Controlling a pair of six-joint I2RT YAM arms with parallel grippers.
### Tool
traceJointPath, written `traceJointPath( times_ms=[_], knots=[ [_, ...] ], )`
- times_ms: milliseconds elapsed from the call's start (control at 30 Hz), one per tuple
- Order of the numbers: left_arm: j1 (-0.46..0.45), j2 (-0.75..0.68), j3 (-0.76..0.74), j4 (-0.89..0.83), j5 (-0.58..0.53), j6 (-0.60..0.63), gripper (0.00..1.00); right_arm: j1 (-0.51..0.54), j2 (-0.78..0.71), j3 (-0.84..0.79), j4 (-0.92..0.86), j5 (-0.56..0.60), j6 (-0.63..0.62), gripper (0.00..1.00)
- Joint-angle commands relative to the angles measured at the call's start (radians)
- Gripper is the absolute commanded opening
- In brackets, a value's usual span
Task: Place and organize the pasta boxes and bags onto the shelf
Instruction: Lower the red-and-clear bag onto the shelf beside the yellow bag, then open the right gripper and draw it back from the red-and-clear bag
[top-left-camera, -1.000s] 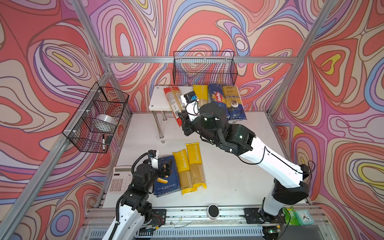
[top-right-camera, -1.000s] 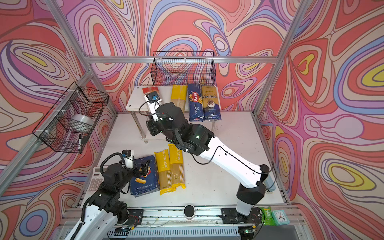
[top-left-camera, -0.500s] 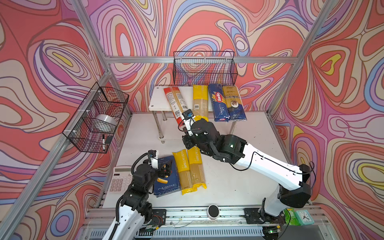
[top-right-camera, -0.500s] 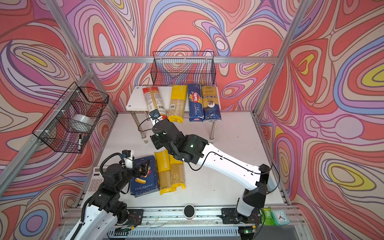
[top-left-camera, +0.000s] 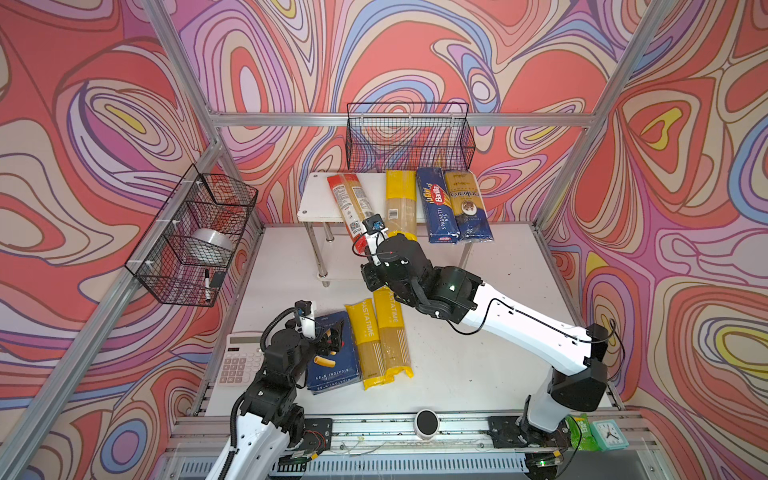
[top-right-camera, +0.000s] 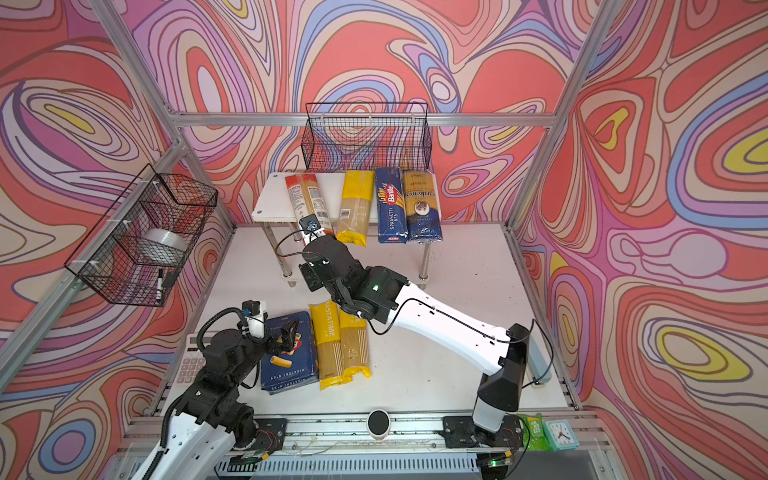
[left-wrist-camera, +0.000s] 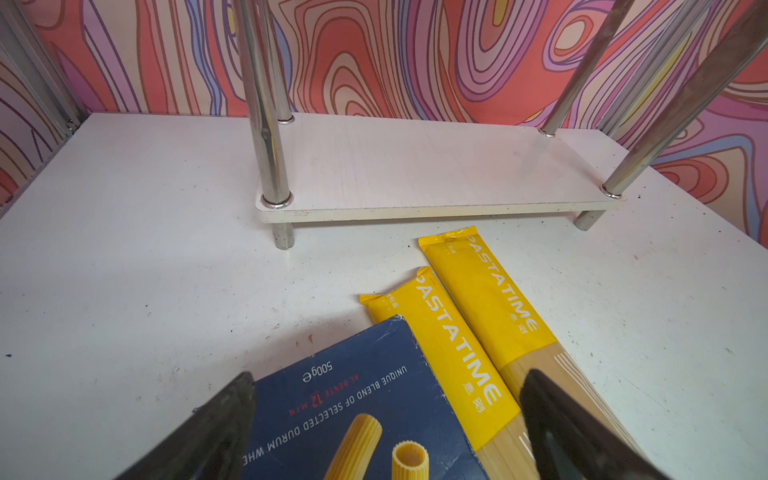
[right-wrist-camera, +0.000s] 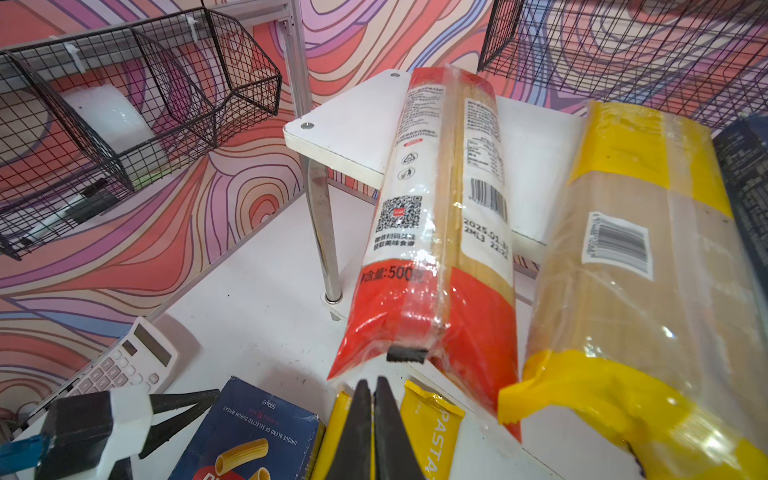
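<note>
On the shelf's (top-left-camera: 318, 199) top board lie a red bag (top-left-camera: 347, 199), askew and overhanging the front edge, a yellow bag (top-left-camera: 401, 199), a Barilla spaghetti box (top-left-camera: 435, 203) and a gold-and-navy bag (top-left-camera: 467, 203). The lower board (left-wrist-camera: 415, 166) is bare. On the table lie the blue rigatoni box (top-left-camera: 332, 368) and two yellow PASTATIME bags (top-left-camera: 365, 345) (top-left-camera: 392, 332) side by side. My left gripper (left-wrist-camera: 384, 395) hovers open over the rigatoni box. Just below the red bag's (right-wrist-camera: 432, 249) overhanging end, my right gripper (right-wrist-camera: 372, 388) is shut and holds nothing.
A white calculator (top-left-camera: 241, 359) lies left of the rigatoni box. One black wire basket (top-left-camera: 409, 137) hangs on the back wall over the shelf. Another (top-left-camera: 195, 237) on the left wall holds a tape roll and a marker. A small clock (top-left-camera: 609, 432) stands at the front right.
My right arm has come down in front of the shelf, and the red bag's lower half now shows. Its jaws have closed. The left arm has not moved.
</note>
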Motion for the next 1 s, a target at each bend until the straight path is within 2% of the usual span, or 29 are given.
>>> traceJointPath(
  times_ms=[0, 367, 667, 967],
  knots=[
    [-0.002, -0.008, -0.013, -0.009, 0.001, 0.003, 1.00, -0.017, 0.019, 0.014, 0.022, -0.019, 0.010, 0.00],
    [-0.002, -0.014, -0.014, -0.012, 0.001, 0.002, 1.00, -0.052, 0.092, 0.067, 0.039, -0.069, -0.002, 0.00],
    [-0.002, -0.026, -0.016, -0.015, 0.000, 0.002, 1.00, -0.060, 0.202, 0.205, 0.019, -0.106, -0.025, 0.00],
    [-0.002, -0.040, -0.020, -0.019, -0.002, 0.002, 1.00, -0.119, 0.283, 0.301, 0.004, -0.200, 0.005, 0.00]
  ],
)
